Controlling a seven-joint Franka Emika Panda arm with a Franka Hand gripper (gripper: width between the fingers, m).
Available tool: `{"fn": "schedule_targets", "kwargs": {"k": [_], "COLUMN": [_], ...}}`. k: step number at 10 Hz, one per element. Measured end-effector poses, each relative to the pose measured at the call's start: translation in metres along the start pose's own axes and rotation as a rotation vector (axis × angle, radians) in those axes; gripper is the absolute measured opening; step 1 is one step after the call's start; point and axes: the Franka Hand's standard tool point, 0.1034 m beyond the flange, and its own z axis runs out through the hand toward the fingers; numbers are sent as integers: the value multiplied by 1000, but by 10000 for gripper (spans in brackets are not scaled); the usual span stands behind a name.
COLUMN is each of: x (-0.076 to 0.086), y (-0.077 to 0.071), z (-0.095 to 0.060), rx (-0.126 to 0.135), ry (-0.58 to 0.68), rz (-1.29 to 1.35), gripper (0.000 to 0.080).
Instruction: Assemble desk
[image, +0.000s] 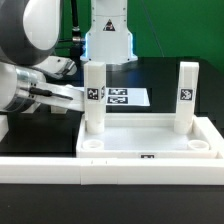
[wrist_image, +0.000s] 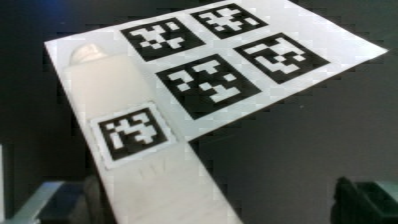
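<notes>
Holds the claw (image: 72, 98) spread wide, gripping nothing. Lines it up around a white leg lying on the table, tag facing out, no contact to be seen. Finds another leg standing at a back corner of the desk top (image: 150, 140), with a third leg (image: 187, 95) at the exterior view's right. Shows the marker board (image: 128, 97) flat behind on the black tabletop (image: 165, 100), a low white wall (image: 100, 168) in front, and a green backdrop beyond.
</notes>
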Motion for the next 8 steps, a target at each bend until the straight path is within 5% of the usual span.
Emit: {"fn": "schedule_targets", "kwargs": {"k": [7, 8], "x": [0, 0], "y": [4, 4], "z": [4, 4], "rx": [3, 3], "ry": [-5, -5], "rz": [8, 8], "gripper": [604, 429]}}
